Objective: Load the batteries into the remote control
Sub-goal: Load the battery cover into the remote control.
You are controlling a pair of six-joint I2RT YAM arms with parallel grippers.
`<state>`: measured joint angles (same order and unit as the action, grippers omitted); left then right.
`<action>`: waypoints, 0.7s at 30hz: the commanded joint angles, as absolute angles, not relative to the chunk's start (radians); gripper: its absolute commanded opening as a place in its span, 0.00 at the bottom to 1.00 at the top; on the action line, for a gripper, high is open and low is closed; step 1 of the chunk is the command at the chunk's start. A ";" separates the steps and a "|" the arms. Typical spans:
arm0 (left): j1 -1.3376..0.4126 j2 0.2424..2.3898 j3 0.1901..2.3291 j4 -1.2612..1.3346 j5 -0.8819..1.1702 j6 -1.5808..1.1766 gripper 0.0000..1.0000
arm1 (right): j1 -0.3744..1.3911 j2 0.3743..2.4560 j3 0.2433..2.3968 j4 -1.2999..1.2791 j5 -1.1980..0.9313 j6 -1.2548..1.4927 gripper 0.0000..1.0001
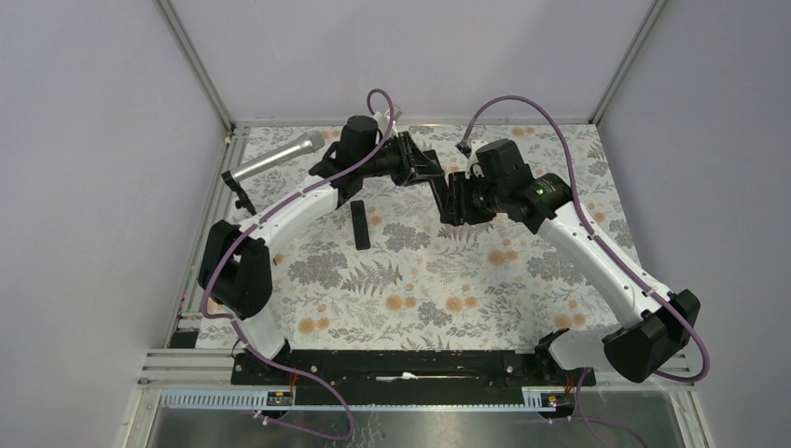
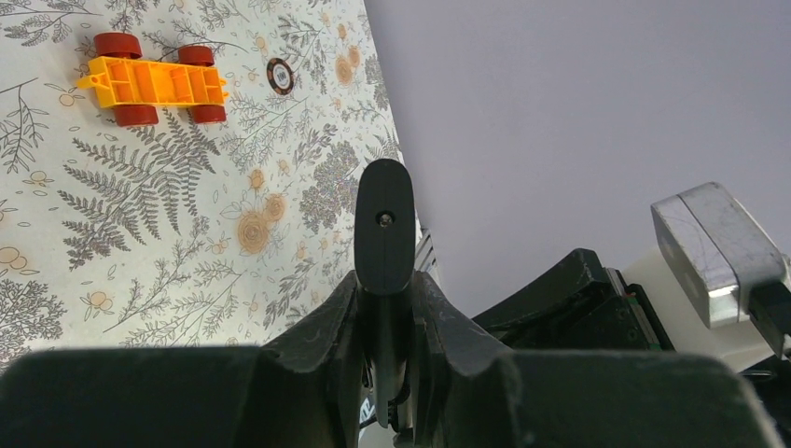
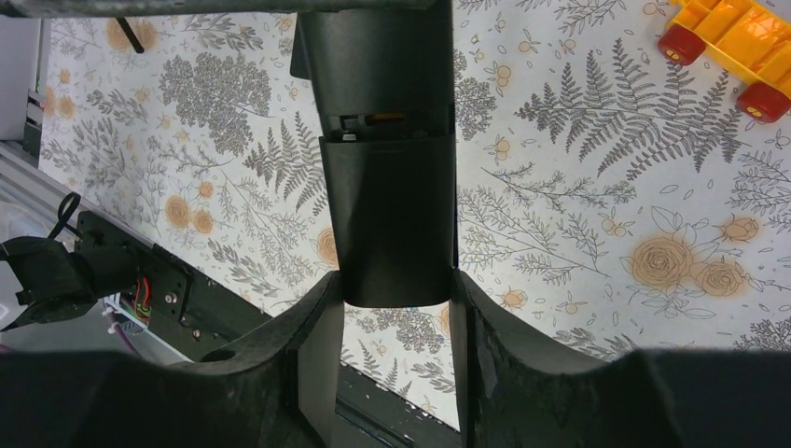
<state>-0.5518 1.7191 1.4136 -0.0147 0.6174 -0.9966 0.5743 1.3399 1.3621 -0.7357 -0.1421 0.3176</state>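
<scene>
Your right claw (image 3: 394, 285) is gripping the remote control (image 3: 384, 187) by its two long edges, close to one end. It is holding the remote in the air over the floral table (image 1: 420, 299), toward the far middle. The wrist camera is showing you a plain black face with a seam across it and a narrow gap at that seam.

Your left claw (image 2: 383, 285) is pinching a slim black piece (image 2: 383, 224), seen edge-on. The piece is sticking out past the fingers and has a rounded free end with a small hole. You cannot tell whether this piece belongs to the remote.

From above, the two claws are sitting just beside each other. A second black remote (image 1: 361, 225) is lying flat on the table to their left. A microphone (image 1: 278, 157) is lying near the far left corner. An orange toy chassis with red wheels (image 2: 154, 82) is resting on the table, with a small round disc (image 2: 280, 76) near it.
</scene>
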 commanded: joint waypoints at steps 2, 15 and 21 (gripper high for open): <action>-0.554 1.718 1.458 0.002 0.641 -1.014 0.00 | 0.576 1.339 1.394 -0.713 -0.210 0.270 0.27; -0.557 1.699 1.460 -0.032 0.657 -0.989 0.00 | 0.577 1.383 1.419 -0.770 -0.155 0.259 0.27; -0.560 1.689 1.456 -0.045 0.668 -0.974 0.00 | 0.577 1.390 1.416 -0.757 -0.194 0.260 0.27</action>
<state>-0.5526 1.7237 1.4136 -0.0738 0.6250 -0.9871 0.5747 1.3819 1.3773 -0.7589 -0.1776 0.2760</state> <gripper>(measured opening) 0.196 0.471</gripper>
